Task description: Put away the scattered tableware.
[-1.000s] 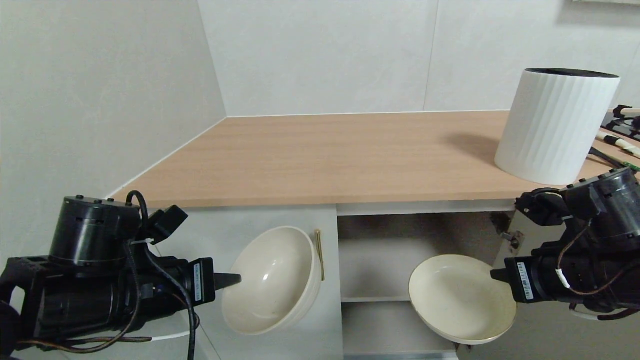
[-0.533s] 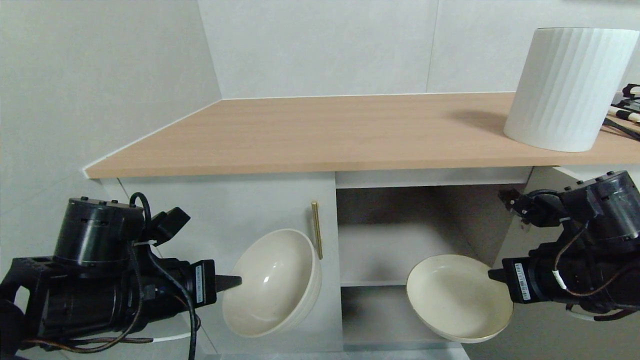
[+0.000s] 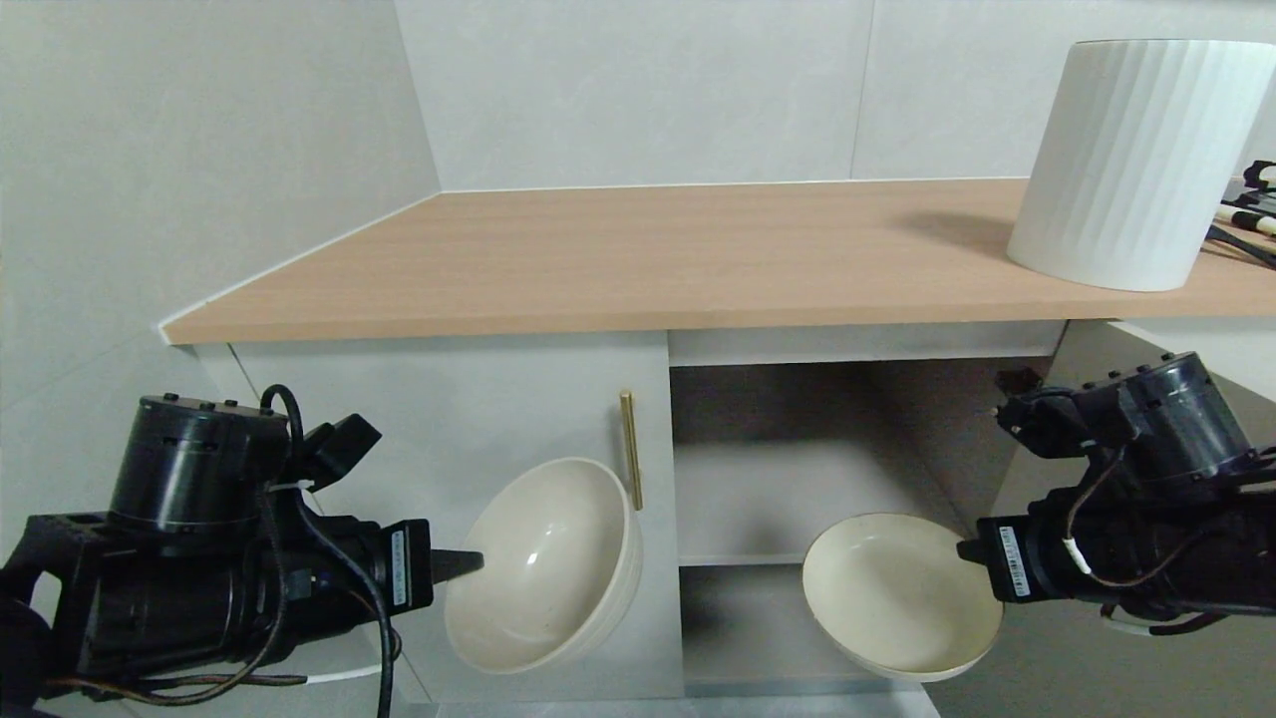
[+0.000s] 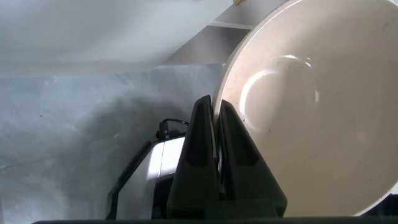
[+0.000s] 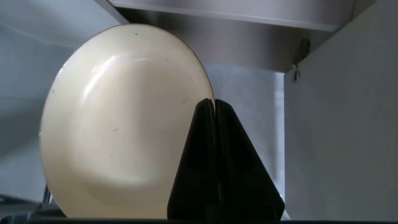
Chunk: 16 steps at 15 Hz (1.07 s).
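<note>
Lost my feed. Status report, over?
Left gripper shut on bowl rim. Right gripper shut on plate, at open cabinet. Bowl faces closed door.

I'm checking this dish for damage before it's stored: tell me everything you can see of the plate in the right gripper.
The plate is round, shallow, empty and cream, glossy like glazed ceramic, with a thin darker rim and a few faint specks; no chips or cracks show. The right gripper pinches its rim, holding it tilted in the air before the open cabinet. Nothing else touches it.
</note>
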### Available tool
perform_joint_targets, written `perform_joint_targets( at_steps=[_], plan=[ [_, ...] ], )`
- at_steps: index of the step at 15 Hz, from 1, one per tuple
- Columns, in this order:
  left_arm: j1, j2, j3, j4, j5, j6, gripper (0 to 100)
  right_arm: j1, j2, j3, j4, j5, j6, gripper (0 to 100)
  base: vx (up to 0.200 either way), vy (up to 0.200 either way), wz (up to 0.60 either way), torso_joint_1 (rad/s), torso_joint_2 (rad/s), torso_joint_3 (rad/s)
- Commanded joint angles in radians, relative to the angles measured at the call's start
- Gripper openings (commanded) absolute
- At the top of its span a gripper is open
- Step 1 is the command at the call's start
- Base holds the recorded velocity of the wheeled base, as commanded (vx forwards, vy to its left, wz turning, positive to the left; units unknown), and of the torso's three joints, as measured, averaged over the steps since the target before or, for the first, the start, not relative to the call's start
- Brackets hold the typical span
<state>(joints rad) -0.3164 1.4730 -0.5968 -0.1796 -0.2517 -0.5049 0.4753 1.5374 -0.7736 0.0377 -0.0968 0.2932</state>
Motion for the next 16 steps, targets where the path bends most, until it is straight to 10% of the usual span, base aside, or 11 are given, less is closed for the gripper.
perform_joint_targets(
  at_steps=[1, 8, 16],
  plan=[
    [-0.003, 0.000, 0.005, 0.000, 0.000, 0.003, 0, -0.007, 0.104, -0.003, -0.028, 0.000, 0.007, 0, 0.000, 0.000, 0.00, 0.000, 0.00, 0.000],
    [-0.027, 0.017, 0.012, 0.002, -0.004, 0.005, 0, -0.063, 0.469, -0.006, -0.519, -0.011, 0.161, 0, 0.000, 0.000, 0.00, 0.000, 0.00, 0.000],
    [-0.040, 0.040, 0.014, 0.003, -0.004, 0.003, 0, -0.099, 0.698, -0.076, -0.699, -0.087, 0.172, 0, 0.000, 0.000, 0.00, 0.000, 0.00, 0.000]
  ],
)
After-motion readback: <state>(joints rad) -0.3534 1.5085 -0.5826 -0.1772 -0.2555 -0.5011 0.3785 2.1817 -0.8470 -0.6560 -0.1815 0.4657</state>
